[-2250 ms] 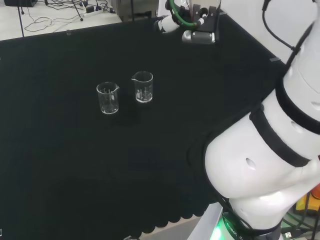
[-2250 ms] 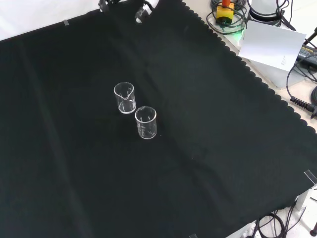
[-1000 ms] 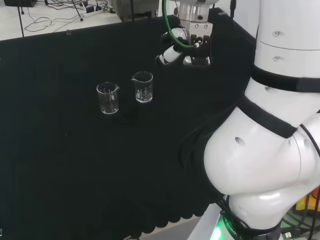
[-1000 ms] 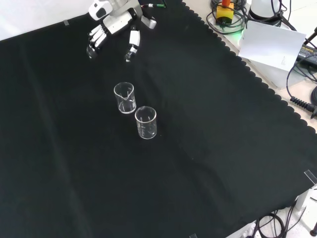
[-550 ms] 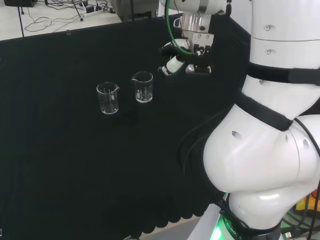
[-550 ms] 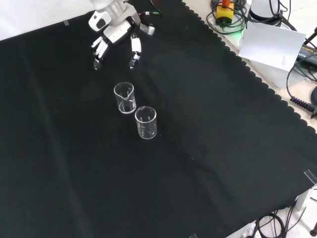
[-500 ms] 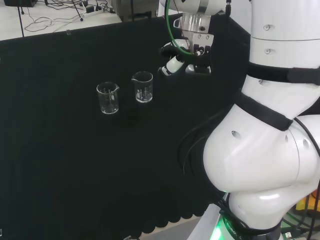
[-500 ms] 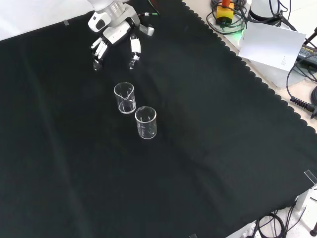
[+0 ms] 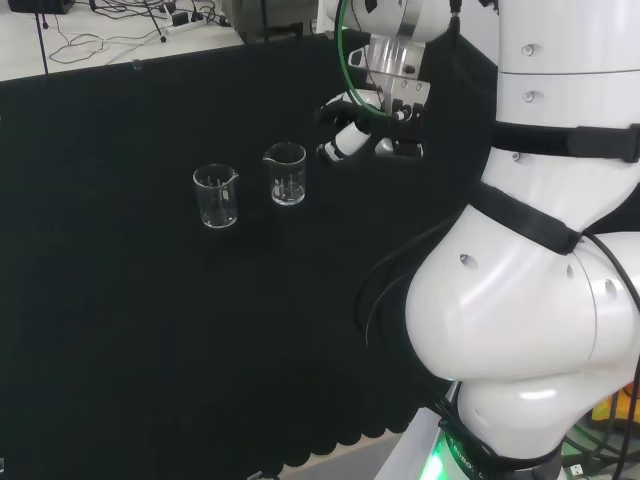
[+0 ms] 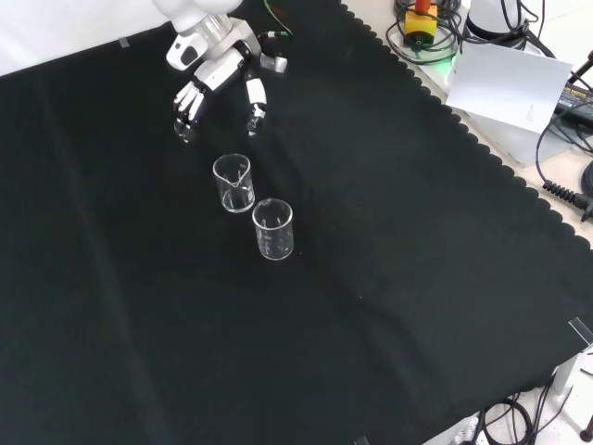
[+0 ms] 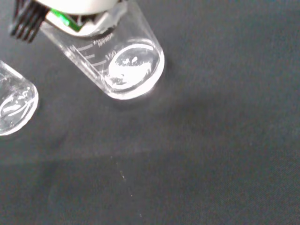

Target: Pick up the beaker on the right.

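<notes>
Two clear, empty beakers stand upright on the black cloth. In the head view the right beaker point(image 9: 286, 174) stands close to the left beaker point(image 9: 216, 196). The front view has the first beaker point(image 10: 233, 183) higher and the second beaker point(image 10: 273, 229) lower. My hand point(image 9: 348, 138) hovers open just right of the right beaker in the head view, touching nothing. From the front, the hand point(image 10: 218, 67) points its spread fingers point(image 10: 188, 102) down toward the upper beaker, a short gap away. In the wrist view the near beaker point(image 11: 126, 65) looks large, and the other beaker point(image 11: 14, 101) sits at the edge.
The arm's own white links point(image 9: 520, 300) take up the right of the head view. In the front view, off the cloth's scalloped edge at top right, lie a white sheet point(image 10: 514, 83), cables and a yellow item point(image 10: 422, 20).
The hand has come down from the cloth's far edge toward the right beaker, its fingers spreading as it closed in. Both beakers stand as before.
</notes>
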Tool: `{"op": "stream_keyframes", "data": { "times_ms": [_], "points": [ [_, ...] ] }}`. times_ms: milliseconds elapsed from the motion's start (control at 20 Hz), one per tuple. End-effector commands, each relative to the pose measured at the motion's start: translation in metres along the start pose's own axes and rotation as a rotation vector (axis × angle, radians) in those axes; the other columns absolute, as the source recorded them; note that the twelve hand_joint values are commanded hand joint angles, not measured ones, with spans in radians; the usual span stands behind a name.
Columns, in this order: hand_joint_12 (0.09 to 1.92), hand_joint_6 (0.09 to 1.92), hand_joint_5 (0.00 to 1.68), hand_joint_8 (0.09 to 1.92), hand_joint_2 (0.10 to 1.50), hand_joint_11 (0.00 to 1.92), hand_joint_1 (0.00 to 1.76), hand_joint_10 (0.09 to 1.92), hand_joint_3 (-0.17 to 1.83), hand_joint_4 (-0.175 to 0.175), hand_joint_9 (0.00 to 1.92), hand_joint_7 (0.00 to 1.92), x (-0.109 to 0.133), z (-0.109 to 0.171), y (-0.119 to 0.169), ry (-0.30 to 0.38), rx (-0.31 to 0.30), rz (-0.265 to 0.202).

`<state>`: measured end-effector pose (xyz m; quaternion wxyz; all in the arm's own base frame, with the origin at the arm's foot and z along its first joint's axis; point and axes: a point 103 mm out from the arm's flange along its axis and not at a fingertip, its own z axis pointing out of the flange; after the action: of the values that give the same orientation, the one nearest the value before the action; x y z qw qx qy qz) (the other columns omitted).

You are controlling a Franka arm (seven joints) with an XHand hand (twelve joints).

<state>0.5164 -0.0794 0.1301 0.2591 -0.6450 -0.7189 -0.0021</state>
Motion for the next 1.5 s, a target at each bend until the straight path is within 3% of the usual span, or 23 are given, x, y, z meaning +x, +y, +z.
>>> {"op": "stream_keyframes", "data": {
  "times_ms": [50,500,650,800,1500],
  "points": [
    [1.42,0.09,0.38,0.68,0.55,0.00,0.90,0.70,0.65,-0.053,0.31,0.13,-0.007,0.018,0.004,0.070,-0.019,-0.055],
    [1.43,0.09,0.37,0.68,0.53,0.00,0.90,0.69,0.66,-0.052,0.33,0.15,-0.010,0.034,0.016,0.147,-0.023,-0.095],
    [1.44,0.09,0.36,0.69,0.53,0.01,0.90,0.69,0.67,-0.053,0.34,0.16,0.005,0.050,0.029,0.168,-0.011,-0.116],
    [1.44,0.09,0.33,0.68,0.52,0.01,0.90,0.68,0.67,-0.057,0.33,0.15,-0.005,0.045,0.026,0.227,-0.027,-0.148],
    [1.43,0.09,0.33,0.68,0.49,0.00,0.89,0.66,0.68,-0.058,0.35,0.19,-0.002,0.050,0.031,0.239,-0.047,-0.193]
  ]
}}
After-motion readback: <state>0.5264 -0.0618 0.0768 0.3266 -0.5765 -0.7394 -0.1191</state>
